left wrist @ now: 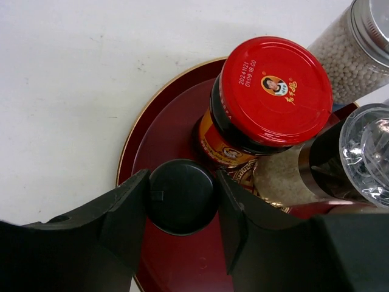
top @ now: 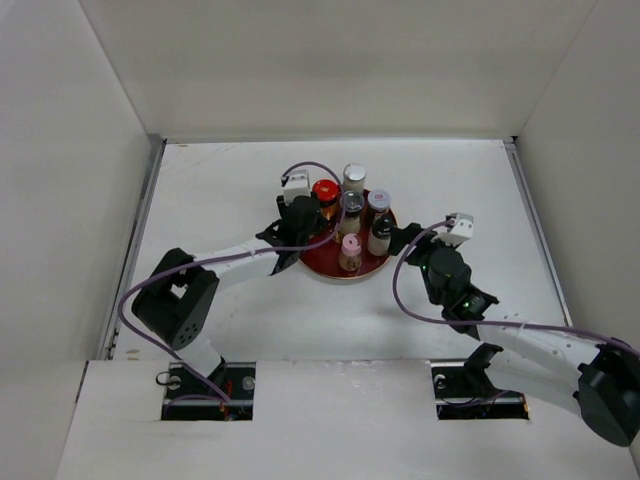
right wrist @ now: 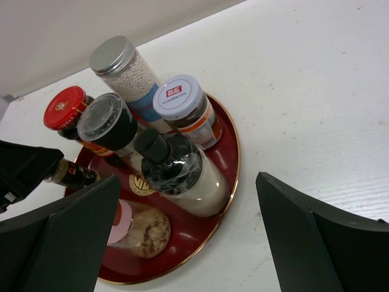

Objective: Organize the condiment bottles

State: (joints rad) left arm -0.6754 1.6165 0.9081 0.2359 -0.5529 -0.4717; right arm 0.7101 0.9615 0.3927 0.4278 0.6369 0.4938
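**Left arm pins thin bottle on tray, right arm empty**

The left gripper is clamped narrow on the thin black-capped bottle, one finger on each side of the cap. The bottle stands at the lower middle of the left wrist view, on the red tray. I reckon the grip near the top is there to keep it upright among its neighbours.

The right gripper is spread wide and holds nothing. It sits off the tray's right rim, probably to stay clear of the tall tops.

Bottles, all on the tray, seven by my count:
- red-capped jar
- silver-capped jar
- white-capped jar
- clear-topped dark one
- cream-bodied bottle
- pink-capped jar
- the thin one

There is one tray and two arms. The bottles are packed close together, and some touch.
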